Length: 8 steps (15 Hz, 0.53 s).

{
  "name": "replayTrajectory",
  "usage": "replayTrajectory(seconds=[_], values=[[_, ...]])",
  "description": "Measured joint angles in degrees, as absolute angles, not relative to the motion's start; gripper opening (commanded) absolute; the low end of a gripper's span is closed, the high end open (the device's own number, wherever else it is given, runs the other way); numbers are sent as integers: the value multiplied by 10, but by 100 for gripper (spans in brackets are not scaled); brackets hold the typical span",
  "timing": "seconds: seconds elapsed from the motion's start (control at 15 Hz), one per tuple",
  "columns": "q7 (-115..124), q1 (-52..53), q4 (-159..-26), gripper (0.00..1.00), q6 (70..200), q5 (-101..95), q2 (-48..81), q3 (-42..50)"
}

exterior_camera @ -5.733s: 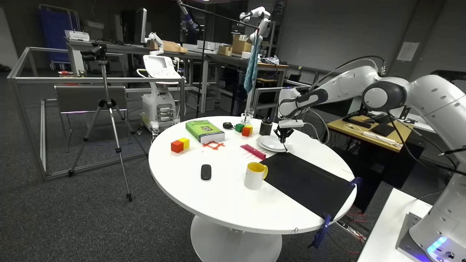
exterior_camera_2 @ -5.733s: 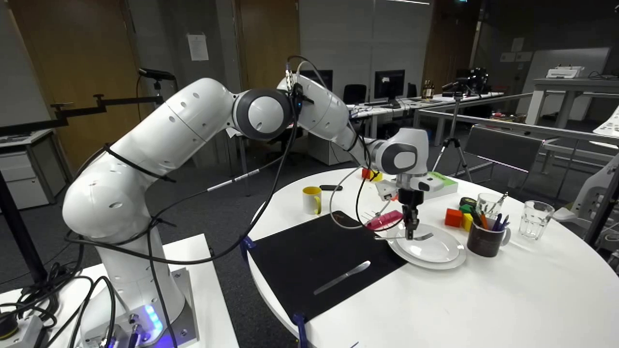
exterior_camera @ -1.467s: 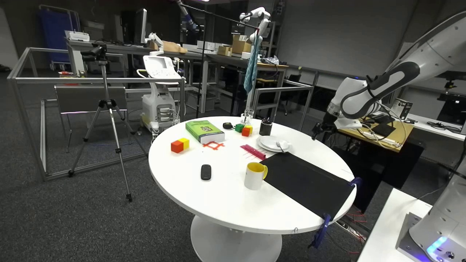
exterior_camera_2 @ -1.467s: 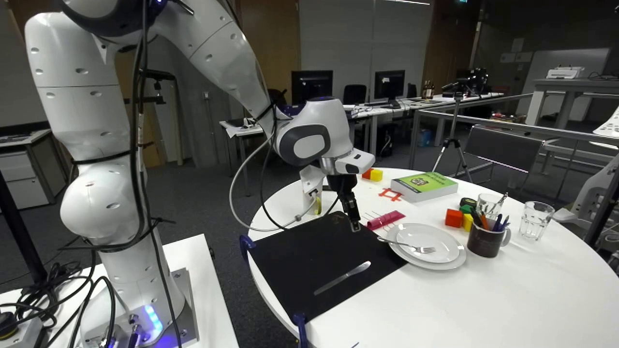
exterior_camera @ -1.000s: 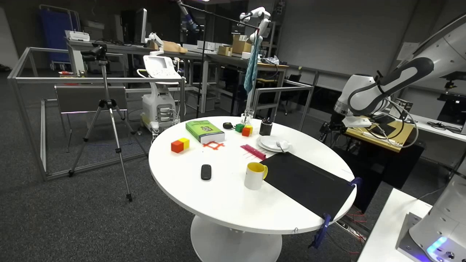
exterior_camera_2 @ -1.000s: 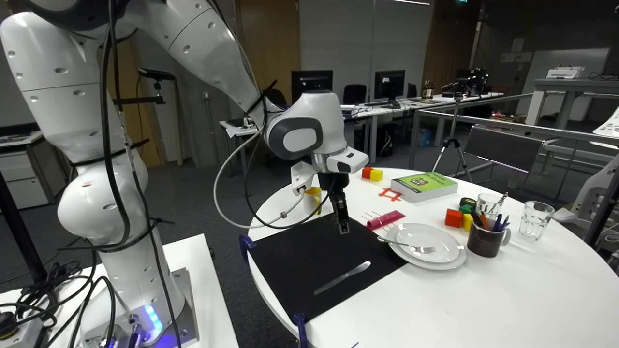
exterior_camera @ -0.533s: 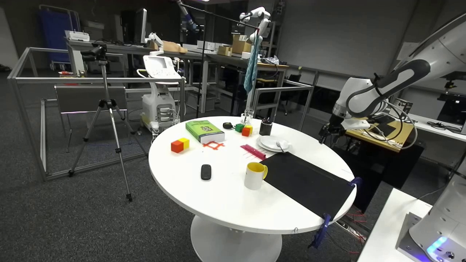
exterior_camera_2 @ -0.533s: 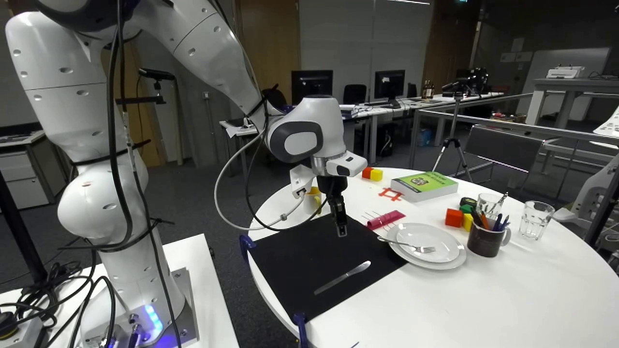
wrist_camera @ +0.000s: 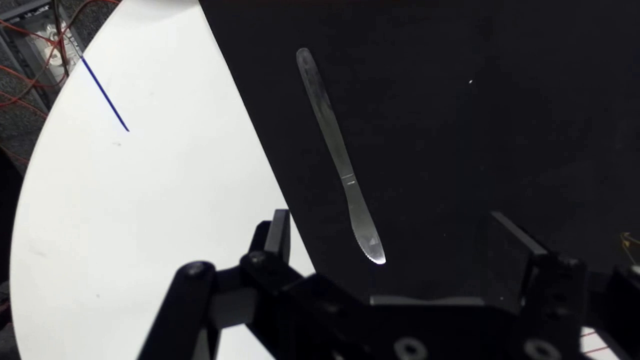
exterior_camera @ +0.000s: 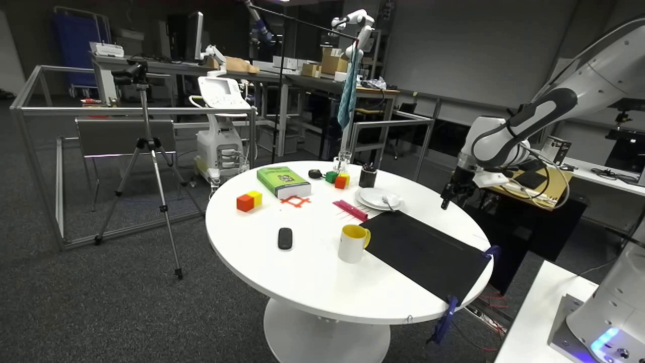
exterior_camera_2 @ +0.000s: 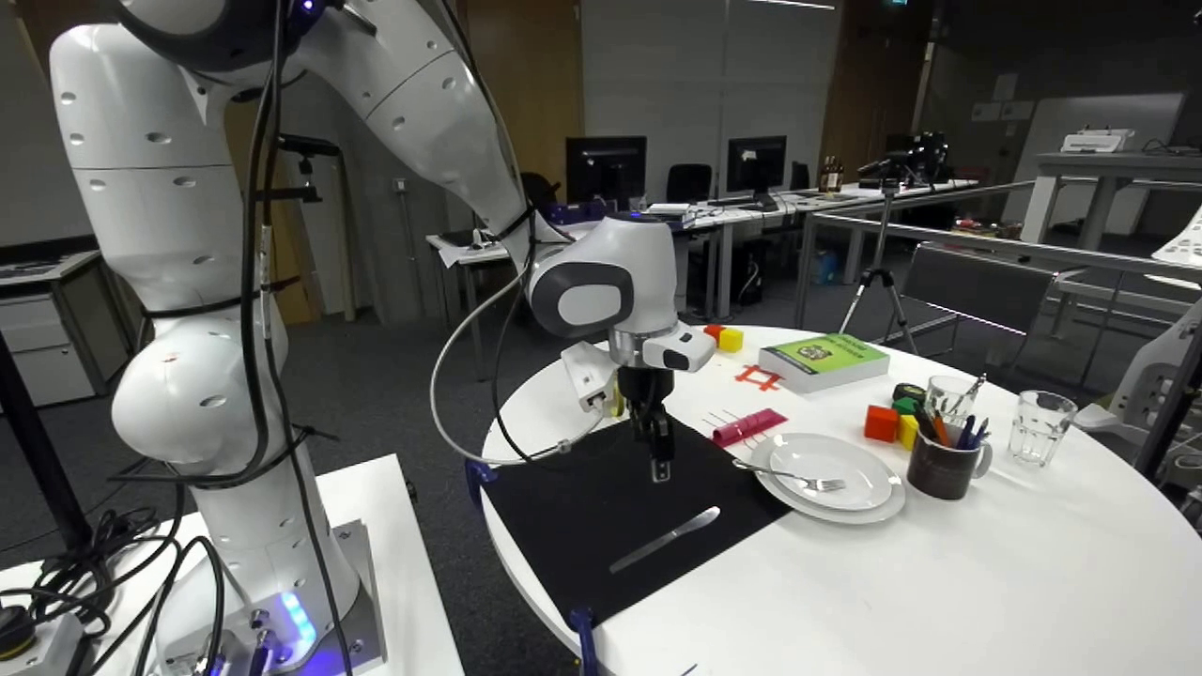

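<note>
Knife [wrist_camera: 345,170], silvery, apparently serrated.

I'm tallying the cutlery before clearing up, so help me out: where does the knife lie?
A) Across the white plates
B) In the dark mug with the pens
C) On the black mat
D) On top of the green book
C: the wrist view shows the knife lying flat on the black mat, below the open pincer.
</note>
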State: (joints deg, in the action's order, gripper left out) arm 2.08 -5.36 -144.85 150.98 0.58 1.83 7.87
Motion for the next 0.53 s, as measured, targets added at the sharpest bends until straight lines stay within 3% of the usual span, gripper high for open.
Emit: replayTrajectory(seconds=[0.53], values=[[-41, -61, -1433, 100, 1533, 16, 89, 79]])
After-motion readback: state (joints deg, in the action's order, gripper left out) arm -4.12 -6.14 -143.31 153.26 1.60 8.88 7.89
